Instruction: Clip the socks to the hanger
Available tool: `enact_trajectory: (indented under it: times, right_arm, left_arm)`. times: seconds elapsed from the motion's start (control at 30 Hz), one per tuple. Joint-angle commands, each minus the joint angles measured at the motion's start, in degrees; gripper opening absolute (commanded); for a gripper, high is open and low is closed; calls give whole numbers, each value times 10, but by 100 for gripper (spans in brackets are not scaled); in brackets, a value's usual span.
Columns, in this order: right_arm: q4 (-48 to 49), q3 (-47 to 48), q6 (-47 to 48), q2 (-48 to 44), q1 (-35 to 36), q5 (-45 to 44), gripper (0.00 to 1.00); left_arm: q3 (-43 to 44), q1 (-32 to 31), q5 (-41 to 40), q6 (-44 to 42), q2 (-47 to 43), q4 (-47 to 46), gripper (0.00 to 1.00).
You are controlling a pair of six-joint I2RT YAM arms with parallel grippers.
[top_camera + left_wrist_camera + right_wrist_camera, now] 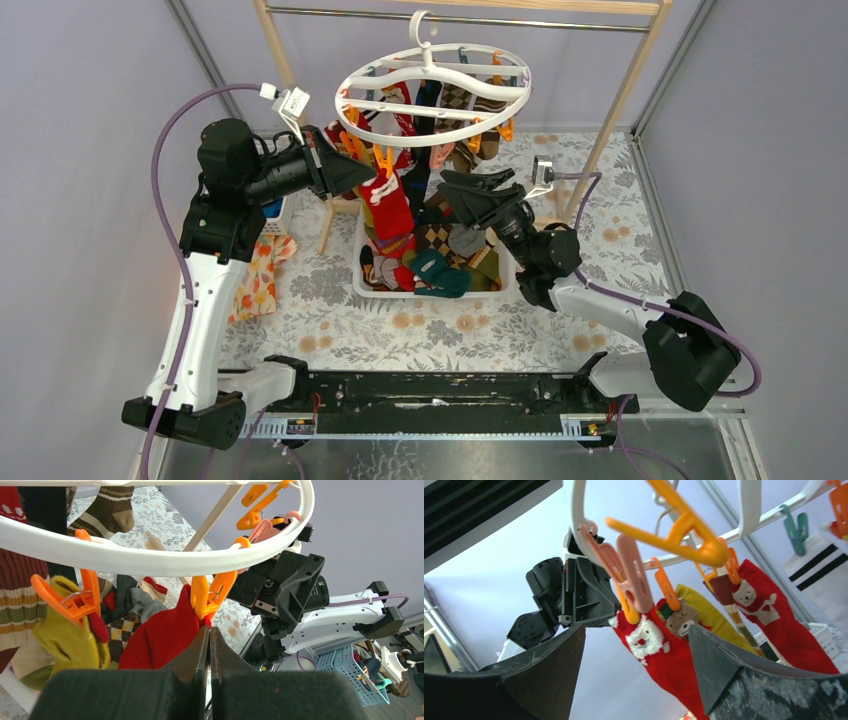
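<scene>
The white oval hanger (pixel 432 95) hangs from the metal bar, with several socks clipped round it. A red Santa-face sock (pixel 390 205) hangs from an orange clip (pixel 210 592) at the near rim. My left gripper (pixel 368 172) is shut on the edge of the red sock, its tip (pixel 210 630) just below that clip. My right gripper (pixel 455 185) is open, just right of the sock. In the right wrist view the Santa sock (pixel 659 655) hangs between the spread fingers (pixel 549 665) without touching them. More socks (pixel 440 270) lie in the basket below.
A white basket (pixel 357 262) sits on the flowered tablecloth under the hanger. The wooden-framed rail (pixel 620 100) stands behind. An orange-flowered cloth (pixel 258 280) lies at the left, by a white basket with something blue in it. Free pink and orange clips (pixel 634 575) dangle near the right gripper.
</scene>
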State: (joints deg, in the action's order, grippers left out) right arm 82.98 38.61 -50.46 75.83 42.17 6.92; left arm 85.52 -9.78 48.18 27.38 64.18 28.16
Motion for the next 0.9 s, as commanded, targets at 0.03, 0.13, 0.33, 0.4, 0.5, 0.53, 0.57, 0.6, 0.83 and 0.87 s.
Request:
enact_trajectory:
  times: [0.03, 0.13, 0.33, 0.4, 0.5, 0.53, 0.57, 0.6, 0.83, 0.87]
  right_arm:
    - [30, 38, 11, 8, -30, 6, 82]
    - [54, 64, 6, 28, -36, 25, 82]
    - [88, 115, -16, 73, -36, 72, 79]
    - [110, 117, -28, 89, -36, 74, 77]
    - [138, 126, -42, 106, -37, 81, 65]
    - [142, 132, -47, 110, -37, 88, 61]
    - [146, 137, -51, 114, -36, 94, 60]
    - [149, 139, -55, 117, -36, 97, 59]
    - [150, 133, -49, 111, -36, 87, 45]
    - [150, 130, -46, 108, -36, 83, 40]
  left_arm:
    - [15, -2, -8, -11, -7, 7, 4]
    - [16, -2, -10, -13, -8, 9, 5]
    - [20, -2, -10, -15, -10, 16, 5]
    - [24, -2, -10, -17, -11, 21, 5]
    - [32, -2, -10, -19, -12, 28, 5]
    - [33, -2, -11, -20, -12, 30, 5]
    - [35, -2, -11, -20, -12, 32, 5]
    - [37, -2, -12, -20, -11, 33, 5]
    - [50, -2, -19, -24, -9, 45, 6]
    - [52, -2, -20, -26, -8, 48, 6]
